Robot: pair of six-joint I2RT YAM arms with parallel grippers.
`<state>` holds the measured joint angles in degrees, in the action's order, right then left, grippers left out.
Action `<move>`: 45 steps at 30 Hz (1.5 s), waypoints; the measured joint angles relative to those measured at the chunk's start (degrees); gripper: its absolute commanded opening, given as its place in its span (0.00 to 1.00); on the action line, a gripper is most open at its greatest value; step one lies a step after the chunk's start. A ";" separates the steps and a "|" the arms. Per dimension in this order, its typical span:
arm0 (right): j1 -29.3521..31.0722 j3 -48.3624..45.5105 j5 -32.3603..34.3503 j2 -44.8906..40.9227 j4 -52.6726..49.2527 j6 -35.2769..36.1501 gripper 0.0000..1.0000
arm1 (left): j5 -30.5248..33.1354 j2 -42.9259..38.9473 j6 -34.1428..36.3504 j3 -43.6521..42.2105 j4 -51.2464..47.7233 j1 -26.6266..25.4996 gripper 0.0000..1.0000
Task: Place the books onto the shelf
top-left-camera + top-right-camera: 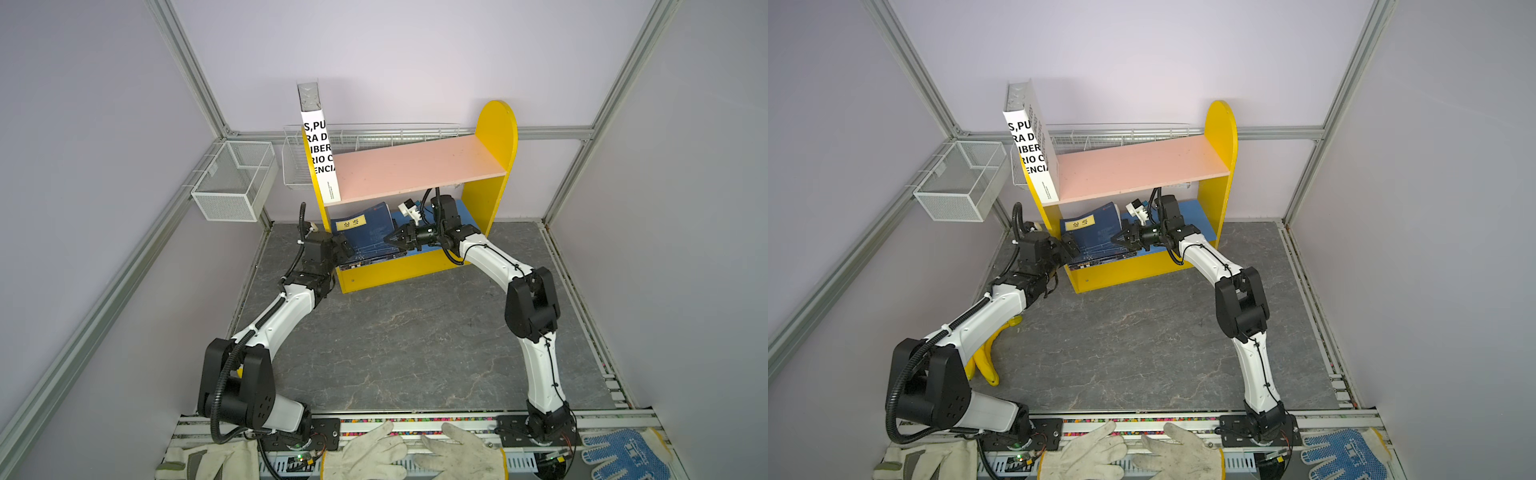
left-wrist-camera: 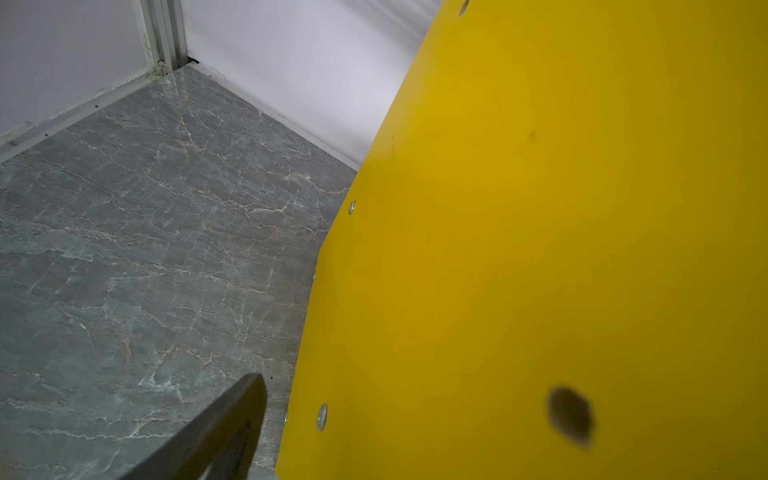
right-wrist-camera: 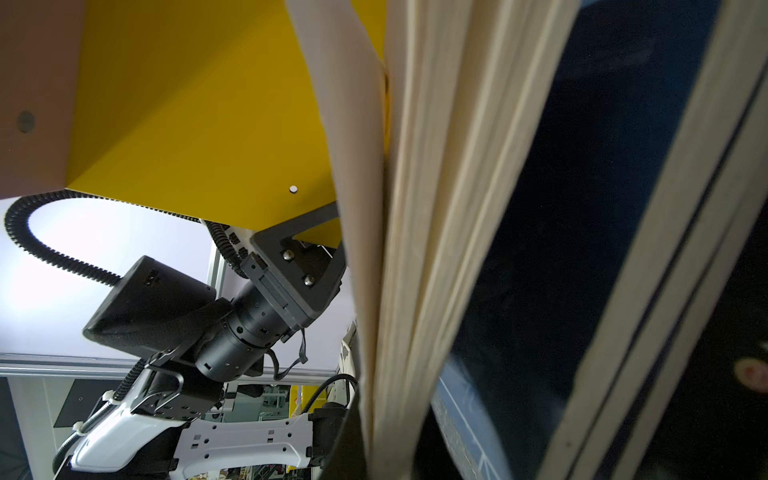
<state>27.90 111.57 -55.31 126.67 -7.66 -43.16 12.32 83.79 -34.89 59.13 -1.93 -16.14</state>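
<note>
Laboratory robot test cell. Evidence: aluminium frame profiles [image 1: 191,66] and plain panel walls [image 1: 415,54] enclose the shelf [image 1: 496,137]; left arm [image 1: 286,307] and right arm [image 1: 490,257] are bolted to a mounting rail [image 1: 415,417] in front of the shelf.

Mesh basket [image 1: 235,180]: ten o'clock, hung on the wall.
Long wire basket [image 1: 294,166]: twelve o'clock, back wall.
White gloves [image 1: 415,453]: six o'clock, front edge.
Blue dotted glove [image 1: 623,455]: five o'clock.
Yellow bananas [image 1: 986,370]: eight o'clock, on marbled tabletop [image 1: 1142,345].

Bright, even light; bent wide-angle edges; blurry close-up books [image 3: 436,208].
</note>
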 measured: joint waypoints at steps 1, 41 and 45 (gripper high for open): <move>0.00 0.11 0.17 0.00 -0.48 0.37 0.15 | 0.20 -0.11 -0.33 -0.31 0.26 0.00 0.96; -2.69 1.18 16.26 -1.27 -8.96 8.96 0.30 | -4.31 -16.35 -1.40 -7.48 6.80 0.26 0.99; -3.43 -7.50 17.27 -6.54 -4.50 8.72 0.42 | -7.10 -24.96 -0.66 -10.14 4.35 0.46 0.99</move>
<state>24.47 104.07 -38.04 120.14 -12.16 -34.44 5.21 58.83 -35.55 48.99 2.42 -15.68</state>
